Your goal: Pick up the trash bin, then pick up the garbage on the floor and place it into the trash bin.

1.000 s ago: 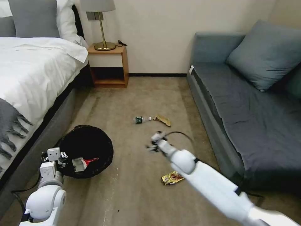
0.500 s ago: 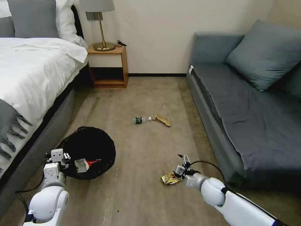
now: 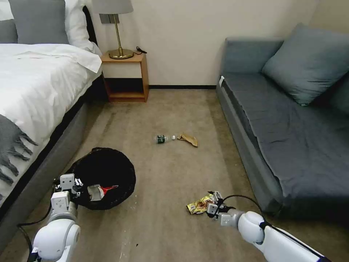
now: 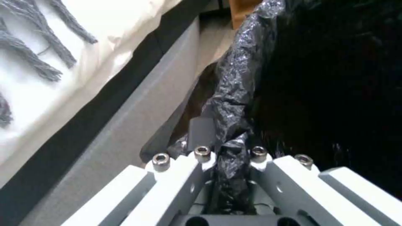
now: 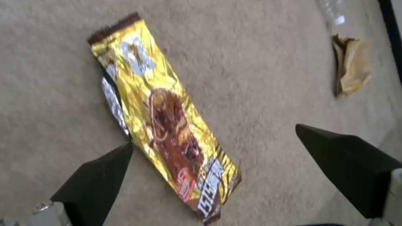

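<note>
My right hand (image 3: 212, 203) is down at the carpet, fingers spread wide around the yellow snack packet (image 3: 199, 205). At nine o'clock, my left hand (image 3: 74, 185) pinches the trash bin (image 3: 105, 174) liner; bottle (image 3: 161, 138) and paper scrap (image 3: 188, 138) lie at twelve.

My left gripper (image 3: 71, 184) sits clamped at seven o'clock, wrist nearly level, while my right gripper (image 3: 212, 203) reaches low at five o'clock, fingers (image 5: 94, 179) spread wide.
</note>
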Controlling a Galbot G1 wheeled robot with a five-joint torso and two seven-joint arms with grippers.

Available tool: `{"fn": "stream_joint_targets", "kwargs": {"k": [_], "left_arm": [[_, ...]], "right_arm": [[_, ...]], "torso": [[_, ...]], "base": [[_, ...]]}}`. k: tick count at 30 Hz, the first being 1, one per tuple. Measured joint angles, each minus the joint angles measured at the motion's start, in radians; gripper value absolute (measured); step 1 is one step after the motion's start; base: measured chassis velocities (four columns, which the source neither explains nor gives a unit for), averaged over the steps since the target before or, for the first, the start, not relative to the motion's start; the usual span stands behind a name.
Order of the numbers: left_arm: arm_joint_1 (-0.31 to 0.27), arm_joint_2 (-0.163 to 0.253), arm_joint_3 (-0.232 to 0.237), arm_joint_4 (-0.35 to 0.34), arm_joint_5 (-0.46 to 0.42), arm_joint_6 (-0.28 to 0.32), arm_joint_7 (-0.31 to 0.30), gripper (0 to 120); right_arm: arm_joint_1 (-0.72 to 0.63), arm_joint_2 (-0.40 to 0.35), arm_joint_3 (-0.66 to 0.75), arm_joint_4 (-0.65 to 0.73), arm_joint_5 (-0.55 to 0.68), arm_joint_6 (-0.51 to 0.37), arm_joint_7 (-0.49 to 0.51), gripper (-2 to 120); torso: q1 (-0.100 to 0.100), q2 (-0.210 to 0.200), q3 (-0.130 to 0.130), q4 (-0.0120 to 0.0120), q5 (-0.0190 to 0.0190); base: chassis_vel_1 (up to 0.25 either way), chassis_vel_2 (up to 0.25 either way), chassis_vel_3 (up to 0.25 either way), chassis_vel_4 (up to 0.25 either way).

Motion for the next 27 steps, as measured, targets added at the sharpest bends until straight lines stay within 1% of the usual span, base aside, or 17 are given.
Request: {"fn": "stream_joint_targets", "kwargs": {"k": [5, 18, 21, 27], "left_arm": [[0.015, -0.004, -0.003, -0.008, 0.0, -0.004, 0.001, 0], [0.029, -0.015, -0.002, -0.01, 0.005, -0.022, 0.003, 0], [0.038, -0.016, -0.006, -0.011, 0.007, -0.028, 0.005, 0], [0.042, -0.013, -0.013, -0.015, 0.006, -0.029, 0.005, 0]], "right_arm": [[-0.001, 0.019, 0.008, -0.033, -0.014, 0.01, 0.002, 100], [0.003, 0.059, 0.029, -0.104, -0.019, 0.029, 0.023, 100], [0.02, 0.072, 0.028, -0.14, -0.022, 0.038, 0.026, 100], [0.046, 0.082, 0.004, -0.167, -0.026, 0.04, 0.026, 100]], "torso": [[0.0, 0.0, 0.0, 0.0, 0.0], [0.0, 0.0, 0.0, -0.0002, -0.0001], [0.0, 0.0, 0.0, -0.0001, -0.0001], [0.0, 0.0, 0.0, -0.0001, -0.0001]], "base": [[0.0, 0.0, 0.0, 0.0], [0.0, 0.0, 0.0, 0.0], [0.0, 0.0, 0.0, 0.0], [0.0, 0.0, 0.0, 0.0]]}}
